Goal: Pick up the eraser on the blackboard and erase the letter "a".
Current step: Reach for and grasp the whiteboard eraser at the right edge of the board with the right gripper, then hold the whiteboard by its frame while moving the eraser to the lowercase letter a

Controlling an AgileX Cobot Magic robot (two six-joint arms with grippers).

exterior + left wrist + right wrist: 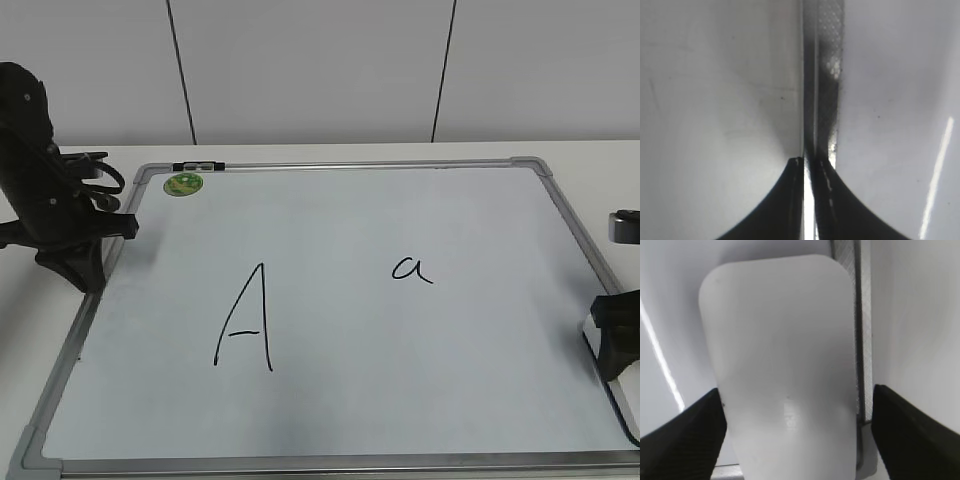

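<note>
The blackboard [350,164] lies flat on the table. The small letter "a" [412,268] is written right of its middle. The white eraser [785,360] lies at the board's right edge, next to the frame [860,315]. My right gripper [795,390] is open, with one finger on each side of the eraser. The left finger is at its edge and the right finger stands apart. In the exterior view this gripper [615,340] is at the right border and hides most of the eraser. My left gripper [807,162] is shut and empty over the board's left frame [827,50].
A large capital "A" [245,320] is written left of the middle. A round green magnet [183,184] and a small black-and-silver clip [200,165] sit at the board's top left. The left arm [60,220] rests by the left frame. A white wall stands behind.
</note>
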